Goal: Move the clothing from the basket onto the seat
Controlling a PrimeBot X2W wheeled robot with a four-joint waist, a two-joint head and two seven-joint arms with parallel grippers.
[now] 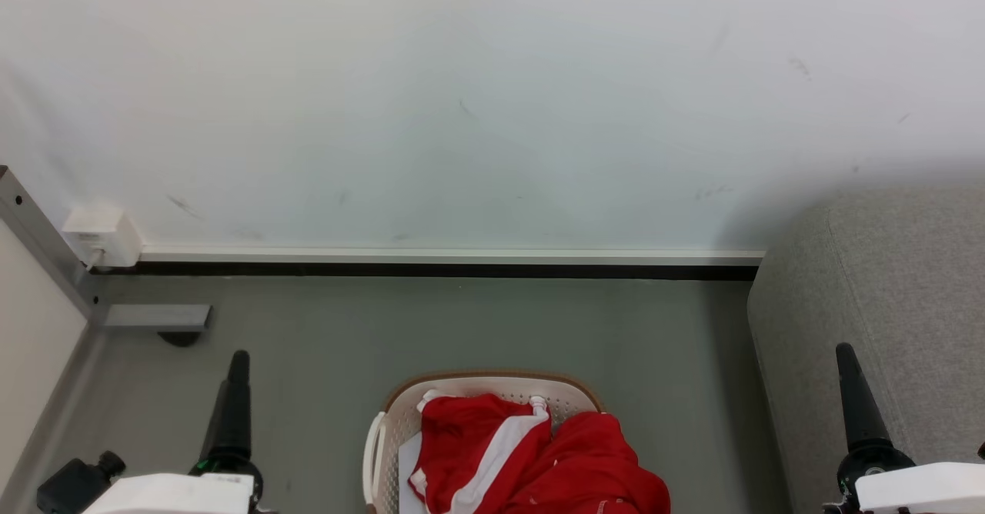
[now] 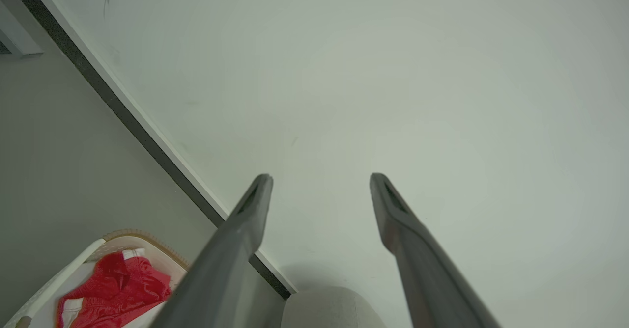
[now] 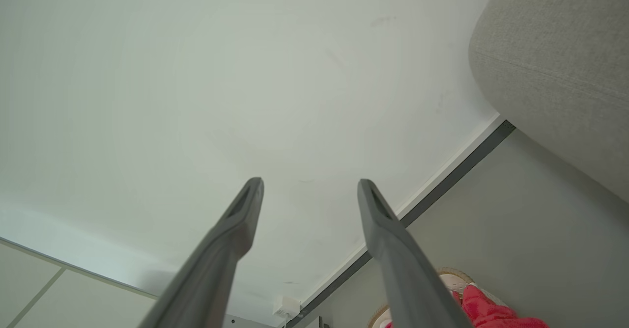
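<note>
Left pincer (image 2: 320, 177) spread; white band (image 1: 499, 446) of clothing (image 1: 589, 460) slants across basket (image 1: 492, 380).

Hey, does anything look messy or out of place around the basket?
Only small things: the red clothing is bunched up and spills over the right rim of the basket, and the wall carries a few dark scuffs. Nothing looks damaged.

No legible text — none anywhere
</note>
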